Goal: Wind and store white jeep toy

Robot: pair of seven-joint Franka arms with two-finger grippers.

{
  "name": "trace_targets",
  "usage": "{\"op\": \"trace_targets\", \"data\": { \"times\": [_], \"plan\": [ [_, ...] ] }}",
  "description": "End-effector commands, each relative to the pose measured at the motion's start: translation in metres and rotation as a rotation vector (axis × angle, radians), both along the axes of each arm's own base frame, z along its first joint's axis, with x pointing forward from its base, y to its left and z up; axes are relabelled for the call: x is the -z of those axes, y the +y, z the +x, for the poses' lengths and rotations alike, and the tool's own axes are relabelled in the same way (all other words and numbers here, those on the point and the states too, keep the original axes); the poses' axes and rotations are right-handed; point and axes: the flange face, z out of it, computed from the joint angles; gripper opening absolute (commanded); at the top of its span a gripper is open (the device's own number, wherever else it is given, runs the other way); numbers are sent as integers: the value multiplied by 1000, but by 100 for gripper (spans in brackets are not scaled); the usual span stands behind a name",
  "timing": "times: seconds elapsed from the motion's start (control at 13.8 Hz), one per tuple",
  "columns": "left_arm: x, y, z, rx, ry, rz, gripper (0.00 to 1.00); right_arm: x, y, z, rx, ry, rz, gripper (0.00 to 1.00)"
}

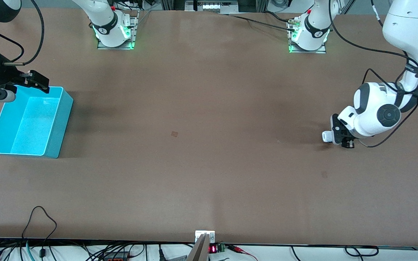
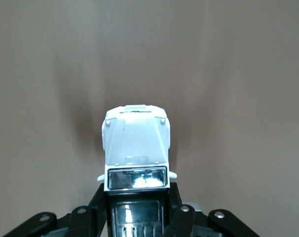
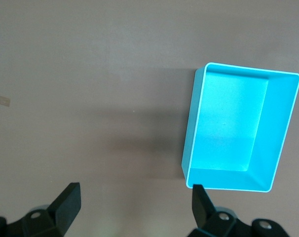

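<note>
The white jeep toy [image 2: 135, 143] is held by its black rear section between the fingers of my left gripper [image 2: 138, 202]. Its white hood points away from the wrist. In the front view the left gripper [image 1: 339, 139] is low over the table at the left arm's end, and the jeep's white nose [image 1: 327, 136] sticks out of it. I cannot tell whether the wheels touch the table. My right gripper [image 1: 35, 81] is open and empty. It hovers over the far rim of the turquoise bin [image 1: 60, 119], which also shows in the right wrist view [image 3: 280, 133] as empty.
A small tan patch [image 1: 174, 133] lies on the brown table near its middle. Cables and a small device [image 1: 205, 246] run along the table's near edge. The two arm bases stand along the far edge.
</note>
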Motion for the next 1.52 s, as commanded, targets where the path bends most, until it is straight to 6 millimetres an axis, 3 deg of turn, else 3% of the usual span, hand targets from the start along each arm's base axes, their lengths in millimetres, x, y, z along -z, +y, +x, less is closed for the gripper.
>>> {"op": "trace_targets", "data": {
  "times": [0.0, 1.23, 1.37, 1.44],
  "plan": [
    [37, 16, -9, 51, 46, 14, 24, -5, 2, -2, -6, 2, 14, 100],
    [33, 57, -5, 143, 14, 36, 28, -7, 6, -4, -24, 4, 15, 100],
    [33, 62, -5, 135, 14, 35, 40, -6, 7, -4, -25, 7, 16, 100],
    [33, 62, -5, 135, 14, 35, 65, -6, 7, -4, -25, 7, 16, 100]
  ]
}}
